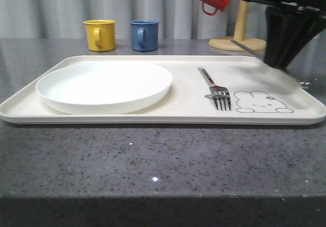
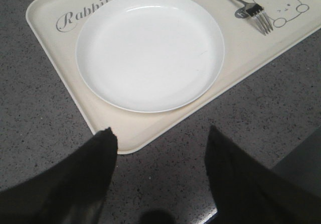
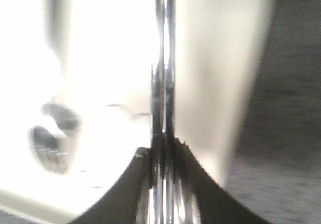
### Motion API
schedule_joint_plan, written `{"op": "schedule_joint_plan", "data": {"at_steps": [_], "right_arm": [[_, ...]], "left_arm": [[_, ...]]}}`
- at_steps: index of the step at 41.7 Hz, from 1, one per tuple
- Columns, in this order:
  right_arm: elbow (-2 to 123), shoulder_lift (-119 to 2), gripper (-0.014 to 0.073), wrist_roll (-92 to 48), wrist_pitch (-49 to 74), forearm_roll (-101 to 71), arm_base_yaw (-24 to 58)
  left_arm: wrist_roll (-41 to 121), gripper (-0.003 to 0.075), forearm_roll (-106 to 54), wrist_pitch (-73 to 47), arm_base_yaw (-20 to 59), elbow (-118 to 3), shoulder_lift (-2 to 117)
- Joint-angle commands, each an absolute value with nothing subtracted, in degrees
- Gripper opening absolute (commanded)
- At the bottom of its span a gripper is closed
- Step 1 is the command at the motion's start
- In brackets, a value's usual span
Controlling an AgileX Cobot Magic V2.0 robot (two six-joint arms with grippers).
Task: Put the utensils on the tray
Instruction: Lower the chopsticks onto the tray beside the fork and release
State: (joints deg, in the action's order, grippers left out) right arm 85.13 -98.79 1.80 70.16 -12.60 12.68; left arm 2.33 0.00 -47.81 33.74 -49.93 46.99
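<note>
While the left gripper (image 2: 160, 179) is held open over bare grey speckled stone counter (image 1: 153, 161) just off the near corner of the cream-white rectangular tray (image 1: 183, 112), nothing is gripped. On the tray, a round white plate (image 1: 104, 87) is seen left and a silver four-tined fork (image 1: 218, 92) right, beside the grey rabbit drawing (image 1: 262, 102), with bare tray between them. Farther right, silver flat chopsticks (image 3: 163, 58) are pinched between the closed fingers (image 3: 193, 184) of the right gripper (image 3: 163, 151) above the tray's right end; that wrist view is blurred.
</note>
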Motion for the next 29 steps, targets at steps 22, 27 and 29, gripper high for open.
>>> {"op": "schedule_joint_plan", "data": {"at_steps": [22, 27, 29], "right_arm": [[86.82, -101.73, 0.0232, 9.97, 69.38, -18.0, 14.57], [87.29, -101.05, 0.0247, 8.29, 69.18, -17.46, 14.57], [87.68, -100.43, 0.0247, 7.32, 69.36, -16.75, 14.57]], "left_arm": [[1.81, 0.0401, 0.0, -43.82, 34.09, -51.36, 46.57], [1.81, 0.0401, 0.0, -43.82, 34.09, -51.36, 46.57], [1.81, 0.0401, 0.0, -43.82, 34.09, -51.36, 46.57]]}}
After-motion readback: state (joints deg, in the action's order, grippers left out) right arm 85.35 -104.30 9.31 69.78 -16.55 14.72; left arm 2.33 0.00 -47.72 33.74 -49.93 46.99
